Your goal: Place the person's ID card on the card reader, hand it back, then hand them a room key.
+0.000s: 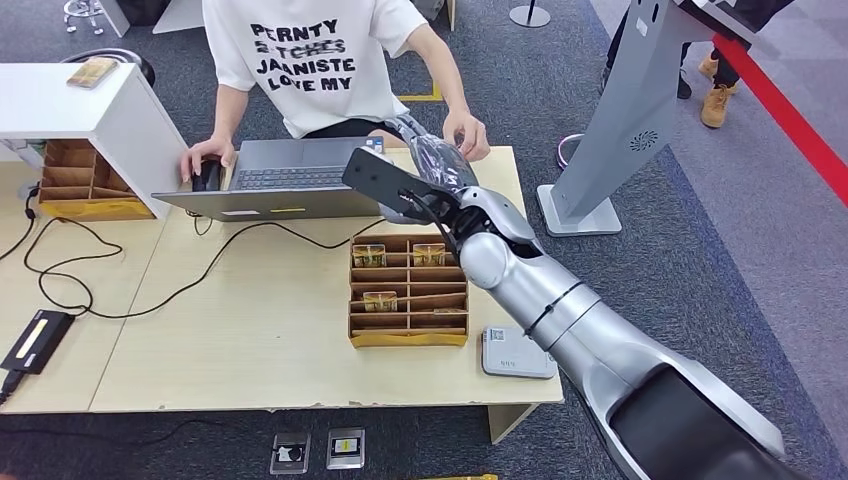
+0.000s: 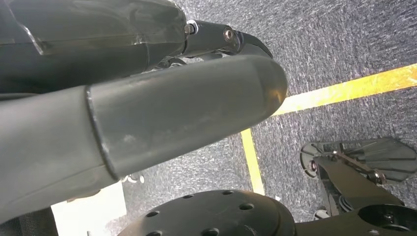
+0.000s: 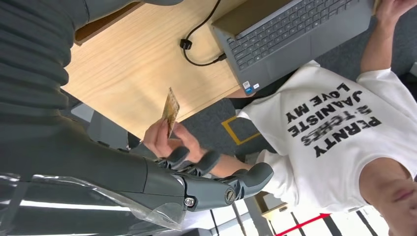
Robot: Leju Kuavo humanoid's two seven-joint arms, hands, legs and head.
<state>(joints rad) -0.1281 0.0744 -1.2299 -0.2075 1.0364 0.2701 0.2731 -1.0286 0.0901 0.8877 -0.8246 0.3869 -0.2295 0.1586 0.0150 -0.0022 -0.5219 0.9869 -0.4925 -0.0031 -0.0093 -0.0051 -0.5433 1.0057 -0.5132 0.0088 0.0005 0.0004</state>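
A black box (image 1: 37,340) with a yellow strip is seen at the table's (image 1: 250,340) left edge, cabled toward the laptop (image 1: 285,180), beside which one hand of the person (image 1: 310,60) is rested. Further right, a cardboard organiser (image 1: 408,292) holding cards is set, with the grey card reader (image 1: 517,352) just beside it. The right hand (image 1: 440,165) is stretched toward the person's other hand (image 3: 164,137), its fingers (image 3: 246,179) loosely extended and empty; a gold card (image 3: 170,110) is pinched by the person just beyond them. The left hand (image 2: 147,108) is hung over carpet; it is open.
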